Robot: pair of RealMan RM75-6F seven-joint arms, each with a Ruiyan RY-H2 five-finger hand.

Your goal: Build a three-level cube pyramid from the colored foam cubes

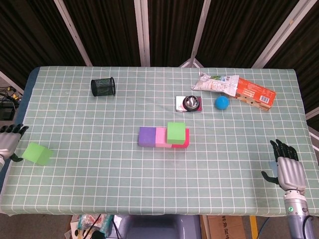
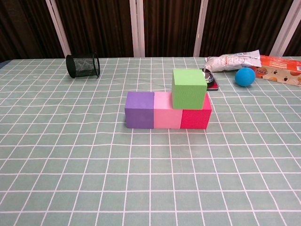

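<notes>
Head view: left hand (image 1: 9,140) sits at the table edge just beside the loose green cube (image 1: 38,153), fingers apart, empty. Right hand (image 1: 285,166) idles, fingers spread. Purple, pink, red base row (image 2: 167,116) carries one green cube (image 2: 188,88). Soft, square-edged foam: grip opposite faces gently, I'd say.

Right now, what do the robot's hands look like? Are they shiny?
The right hand has a silver-grey metal back, black fingers and a grey wrist below it with a small green light. The left hand, at the table's left edge, looks the same: grey back and black fingers, only partly in view. A black cable shows on the right forearm.
</notes>
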